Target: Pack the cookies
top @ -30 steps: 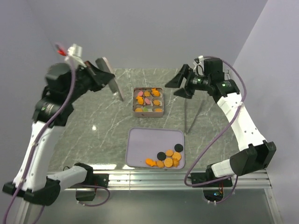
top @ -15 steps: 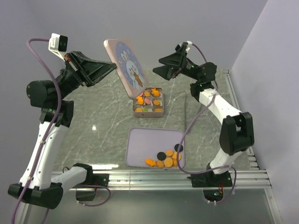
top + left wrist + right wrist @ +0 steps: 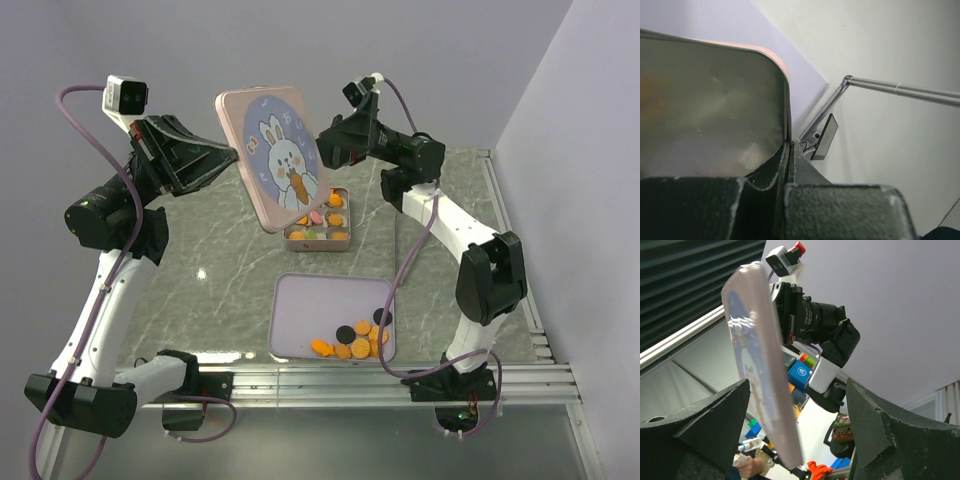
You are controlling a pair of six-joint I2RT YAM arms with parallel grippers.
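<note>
Up high, the left gripper (image 3: 232, 157) clamps the edge of a pink rabbit lid (image 3: 285, 150); the right gripper (image 3: 322, 150) stands open, fingers straddling the opposite edge. Below, cookies (image 3: 322, 217) fill the tin (image 3: 318, 241); about ten stay on the tray (image 3: 320, 300), and only the lid looks still to go on. The lid's lower corner hangs high above the tin; the table (image 3: 200, 300) leaves room either side.

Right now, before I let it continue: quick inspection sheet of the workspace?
Surface: green marbled table.
Job's things: cookies in the square tin, more in the tray's near right corner; bunny lid held aloft, tilted.
Clutter: nothing seen.
Tools: left tool shut on the lid's edge; right tool open at the opposite edge, contact unclear.
Cables: purple cable along each arm.
Surroundings: plain walls, metal rail at the near edge.
</note>
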